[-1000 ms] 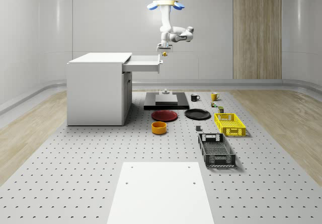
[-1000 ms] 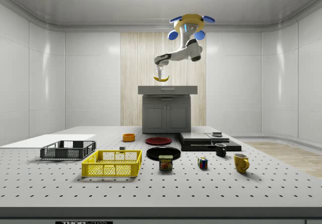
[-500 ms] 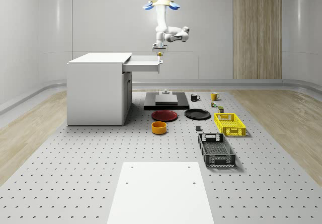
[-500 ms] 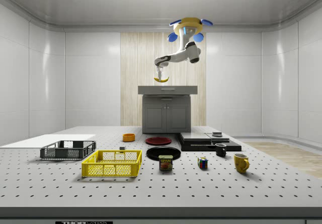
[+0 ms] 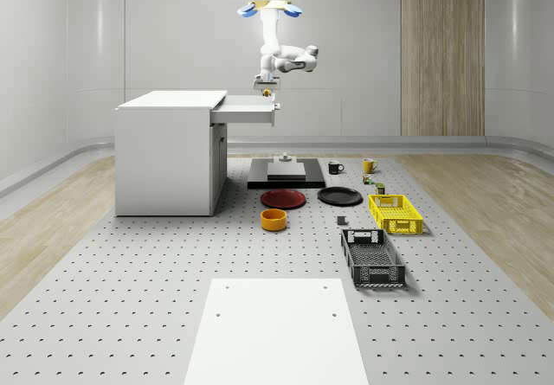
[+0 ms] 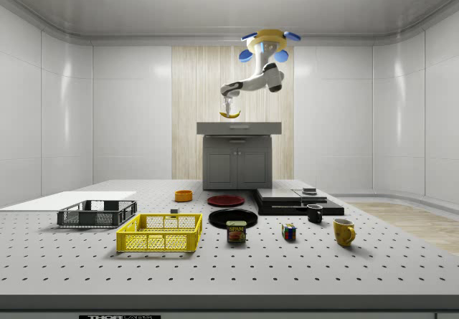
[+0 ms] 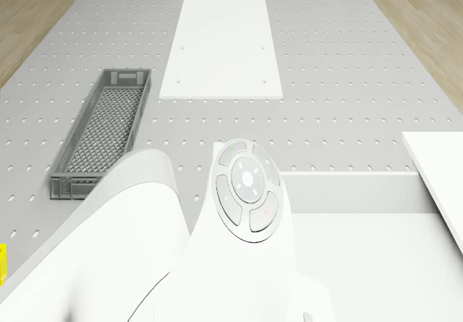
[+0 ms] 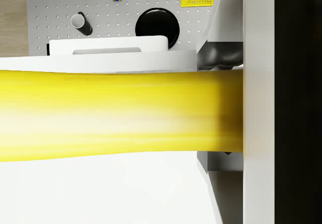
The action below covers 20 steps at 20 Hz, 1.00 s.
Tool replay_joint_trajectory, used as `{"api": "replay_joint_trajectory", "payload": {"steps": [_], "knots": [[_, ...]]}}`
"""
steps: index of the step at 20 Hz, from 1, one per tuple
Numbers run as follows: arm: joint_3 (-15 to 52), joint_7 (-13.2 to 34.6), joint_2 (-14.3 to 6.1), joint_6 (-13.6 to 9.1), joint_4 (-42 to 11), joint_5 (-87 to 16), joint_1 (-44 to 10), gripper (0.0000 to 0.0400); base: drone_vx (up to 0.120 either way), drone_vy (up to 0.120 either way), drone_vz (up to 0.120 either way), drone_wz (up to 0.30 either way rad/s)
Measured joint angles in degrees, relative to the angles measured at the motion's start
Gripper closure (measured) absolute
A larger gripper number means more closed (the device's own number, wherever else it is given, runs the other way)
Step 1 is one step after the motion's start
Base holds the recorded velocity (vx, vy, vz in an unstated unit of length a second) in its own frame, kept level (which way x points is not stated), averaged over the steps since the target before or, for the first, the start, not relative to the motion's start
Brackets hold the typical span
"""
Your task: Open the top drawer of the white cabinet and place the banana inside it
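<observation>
On the perforated table (image 5: pixel 130 298): a white panel (image 5: pixel 277 333), a grey mesh crate (image 5: pixel 372 258), a yellow basket (image 5: pixel 395 213), an orange bowl (image 5: pixel 273 220), red plate (image 5: pixel 284 199) and black plate (image 5: pixel 339 196) side by side.

Simulated lab: perforated test table (image 5: pixel 130 298), bare walls (image 5: pixel 35 56).

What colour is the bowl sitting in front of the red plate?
Orange; the bowl shows best in the whole-scene view.

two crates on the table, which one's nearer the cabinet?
The dark grey crate. In the whole-scene view it sits further down the table, but closer to the white cabinet, than the yellow crate, which lies further from the white panel.
</observation>
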Motion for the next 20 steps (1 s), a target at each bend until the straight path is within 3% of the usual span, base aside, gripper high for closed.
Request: {"api": "replay_joint_trajectory", "payload": {"steps": [11, 20], "knots": [[0.33, 0.01, -0.03, 0.17, 0.1, 0.3, 0.05, 0.0207, 0.0, -0.12, 0.0, 0.0], [6.32, 0.49, 0.13, 2.8, 2.42, 5.96, 0.97, 0.0207, 0.0, -0.004, 0.0, 0.0]]}}
